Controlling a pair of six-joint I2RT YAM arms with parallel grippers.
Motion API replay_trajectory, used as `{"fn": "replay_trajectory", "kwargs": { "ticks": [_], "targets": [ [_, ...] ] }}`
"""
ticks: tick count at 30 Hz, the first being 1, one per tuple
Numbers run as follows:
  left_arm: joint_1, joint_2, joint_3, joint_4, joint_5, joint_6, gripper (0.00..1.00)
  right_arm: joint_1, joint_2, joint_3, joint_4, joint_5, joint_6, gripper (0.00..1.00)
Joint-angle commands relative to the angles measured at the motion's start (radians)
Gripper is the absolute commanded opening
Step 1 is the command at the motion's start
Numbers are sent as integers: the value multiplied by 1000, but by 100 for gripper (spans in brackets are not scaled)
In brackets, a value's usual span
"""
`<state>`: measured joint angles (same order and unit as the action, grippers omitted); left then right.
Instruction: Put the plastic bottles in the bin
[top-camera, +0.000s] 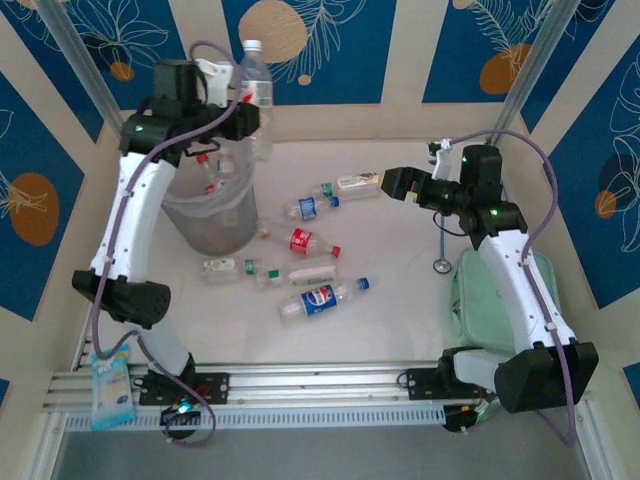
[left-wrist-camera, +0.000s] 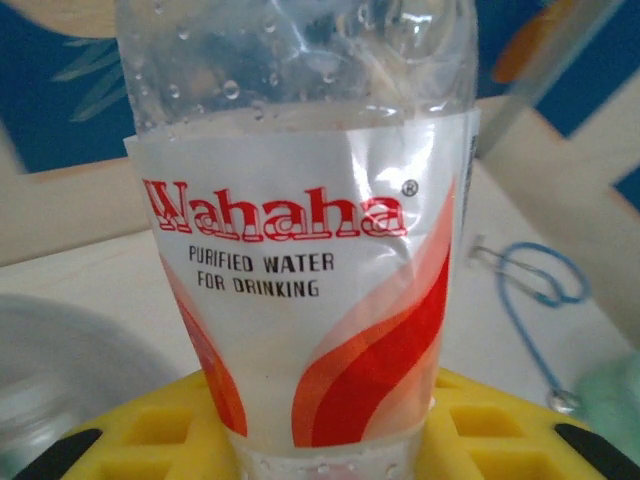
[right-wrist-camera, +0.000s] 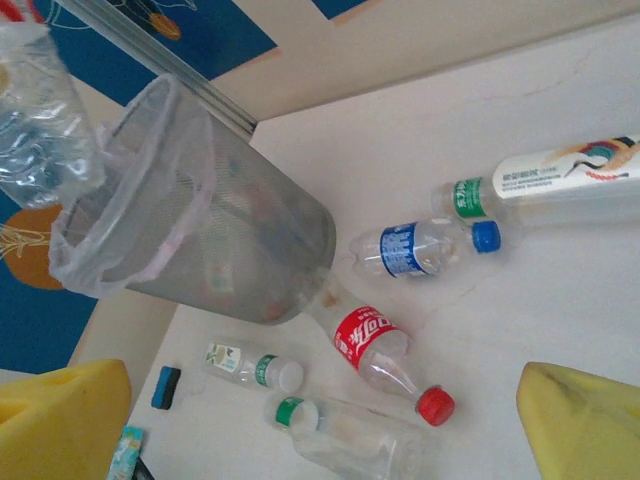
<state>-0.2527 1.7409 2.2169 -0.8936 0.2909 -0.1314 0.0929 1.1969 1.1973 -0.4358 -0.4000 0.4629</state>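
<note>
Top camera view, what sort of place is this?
Probably a robot test cell: the left arm and right arm are bolted to a metal rail at a white table, boxed in by patterned panels, with plastic bottles scattered beside a bin.

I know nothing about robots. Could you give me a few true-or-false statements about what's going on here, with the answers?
1. The left claw holds a Wahaha bottle upright. True.
2. The right claw grips a bottle. False: it is open and empty.
3. The bin lies on its side. False: it stands upright.
4. A red-labelled bottle lies on the table. True.
</note>
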Motion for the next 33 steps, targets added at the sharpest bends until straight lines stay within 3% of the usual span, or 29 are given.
{"fn": "replay_trajectory", "kwargs": {
  "ticks": [1,6,13,21,29,33],
  "targets": [
    [57,-62,19,-74,-86,62,0,-2,5,2,-13,11,-10,99],
    [181,-92,-21,-76,-145,103,0,7,46,19,-5,4,-12,99],
    [219,-97,-153,-36,-328,185,0,19,66,7,4,7,-7,100],
    [228,-170,-454,115,-281,104,0,23,76,10,-5,13,-9,100],
    [228,-221,-592,99,-264,52,0,33,81,21,-17,27,-14,100],
    [228,-231,-589,73,-235,60,34,39,87,27,-20,26,-15,100]
  ]
}}
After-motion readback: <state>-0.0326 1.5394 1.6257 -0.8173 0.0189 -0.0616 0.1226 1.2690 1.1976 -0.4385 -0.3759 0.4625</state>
